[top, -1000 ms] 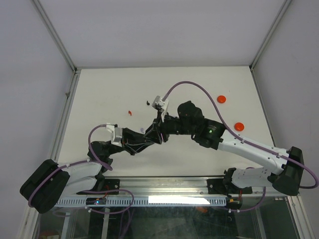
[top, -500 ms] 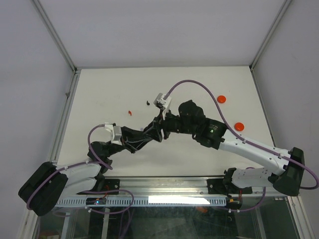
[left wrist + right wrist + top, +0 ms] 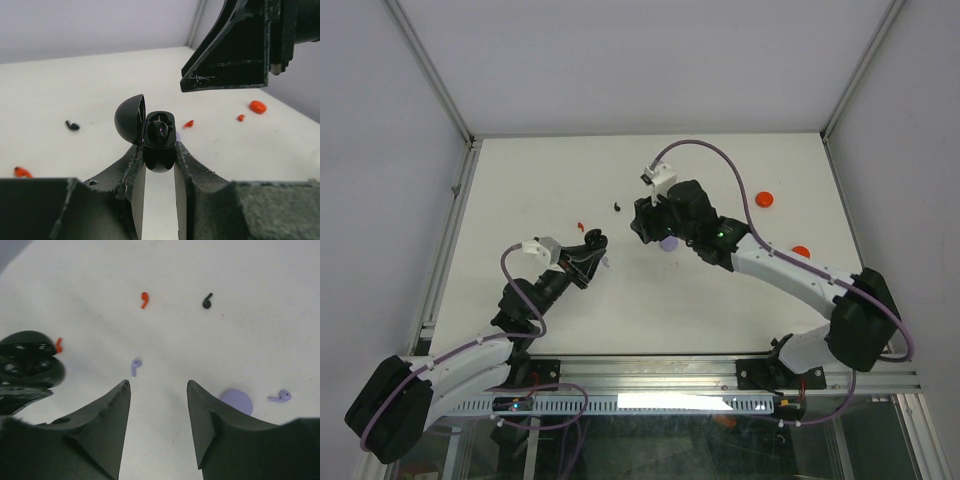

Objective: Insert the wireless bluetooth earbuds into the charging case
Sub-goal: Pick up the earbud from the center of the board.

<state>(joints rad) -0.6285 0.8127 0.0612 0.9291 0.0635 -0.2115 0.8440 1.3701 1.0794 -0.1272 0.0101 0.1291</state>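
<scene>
Black charging case [image 3: 159,142], lid up, sits pinched in the left gripper [image 3: 159,165] w/ one earbud inside, above bare table [image 3: 520,180] mid-left. Right gripper [image 3: 157,390] hangs over table centre, jaws apart, holding nothing. Below it: lavender earbud [image 3: 135,365], red earbud [image 3: 144,299], black earbud [image 3: 207,302], lots of room around each.

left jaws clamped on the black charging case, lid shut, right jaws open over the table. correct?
Not quite: the black charging case has its lid open, swung to one side, as the left wrist view shows. The left gripper is clamped on it, and the right gripper is open above the table.
</scene>
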